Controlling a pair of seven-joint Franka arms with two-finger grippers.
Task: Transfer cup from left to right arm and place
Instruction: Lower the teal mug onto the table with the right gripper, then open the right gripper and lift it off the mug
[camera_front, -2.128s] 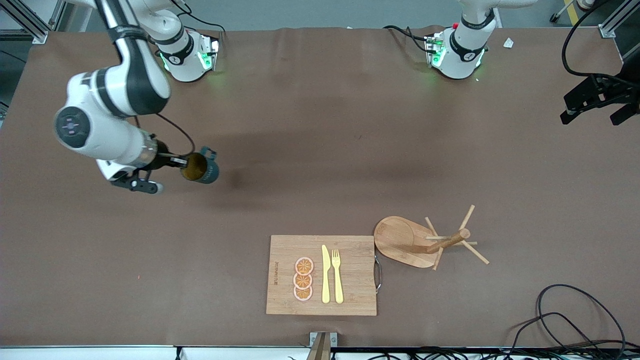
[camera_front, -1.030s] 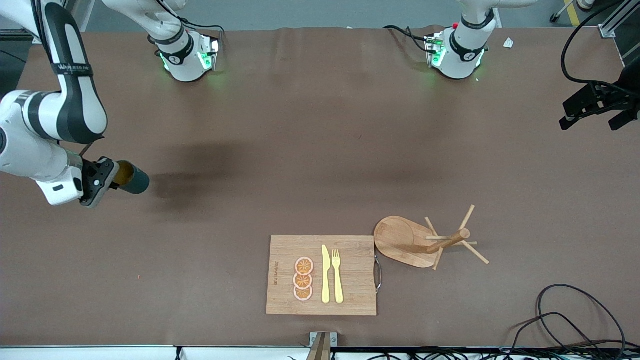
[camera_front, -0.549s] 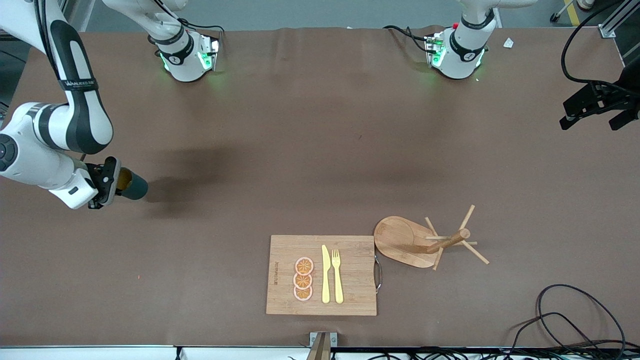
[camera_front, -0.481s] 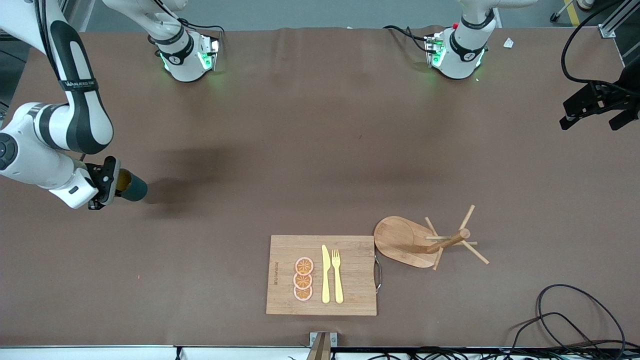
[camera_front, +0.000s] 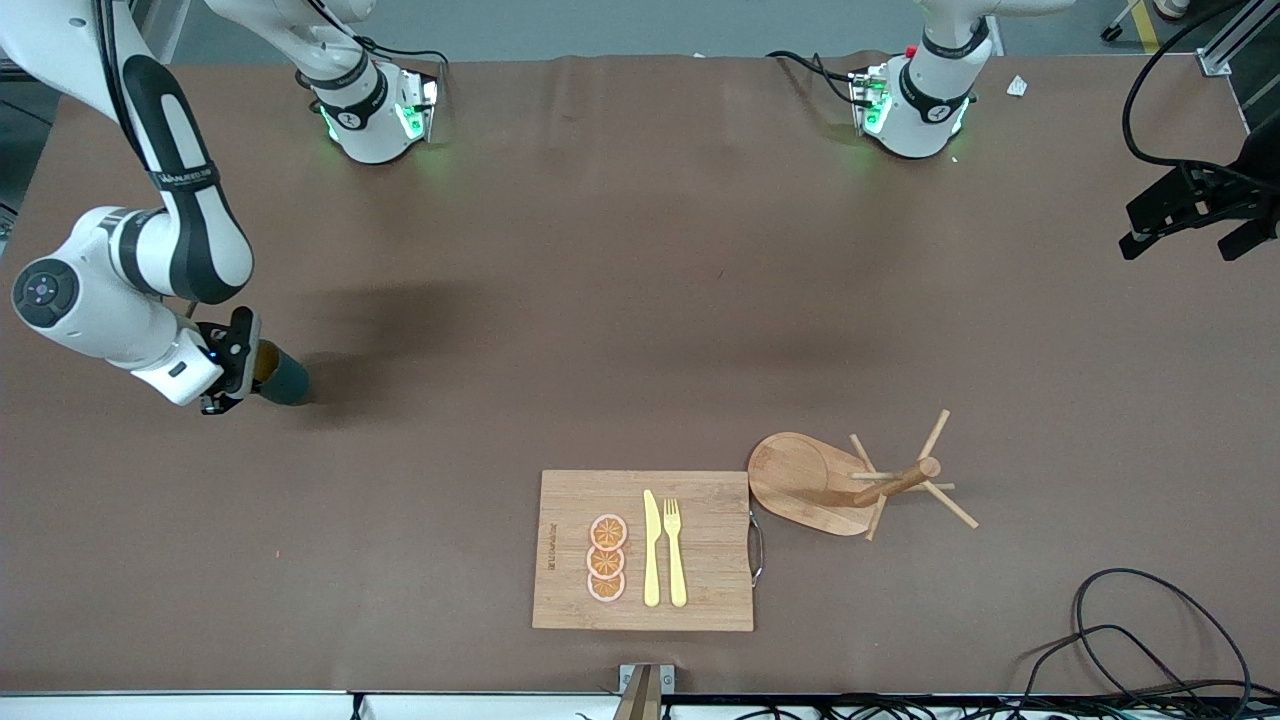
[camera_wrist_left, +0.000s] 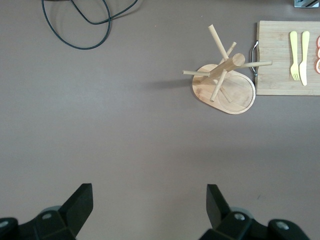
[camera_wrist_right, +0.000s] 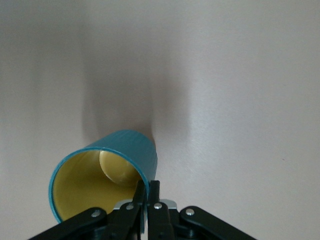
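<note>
Right gripper (camera_front: 243, 368) pinching teal cup (camera_front: 280, 376) by rim, low over table; left gripper (camera_wrist_left: 149, 207) spread wide, empty, waiting.

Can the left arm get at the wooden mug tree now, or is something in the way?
Probably yes: the left gripper hangs open and empty, the mug tree stands in its wrist view, and only bare table lies between them.

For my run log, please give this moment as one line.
right end effector: shut on small teal-green cup rim | left end effector: open, waiting

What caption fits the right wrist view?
Right gripper fingers shut on the teal cup's rim, above the brown table.
</note>
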